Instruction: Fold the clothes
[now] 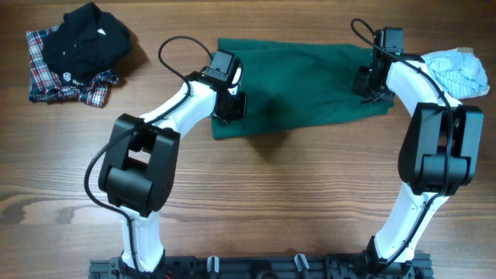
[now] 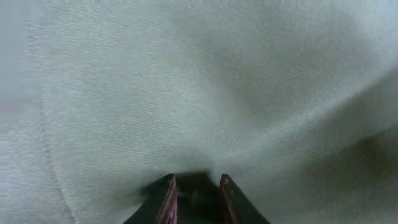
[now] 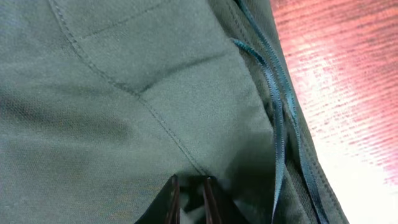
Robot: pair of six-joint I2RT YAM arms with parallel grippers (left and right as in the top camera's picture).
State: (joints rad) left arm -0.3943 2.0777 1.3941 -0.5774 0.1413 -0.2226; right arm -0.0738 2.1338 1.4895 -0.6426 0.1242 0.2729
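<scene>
A dark green garment (image 1: 302,81) lies spread across the far middle of the table. My left gripper (image 1: 230,105) is at its left edge, and my right gripper (image 1: 370,89) is at its right edge. In the left wrist view the narrow jaws (image 2: 196,182) press into pale-looking cloth (image 2: 186,93) that bunches round the tips. In the right wrist view the jaws (image 3: 189,182) are opening slightly at a fold of the green cloth (image 3: 124,93) beside a seam, with a blue-green drawstring (image 3: 277,112) to the right.
A pile of black and plaid clothes (image 1: 74,54) sits at the far left corner. A light blue striped garment (image 1: 459,74) lies at the far right, beside my right arm. Bare wooden table (image 1: 294,201) fills the near half.
</scene>
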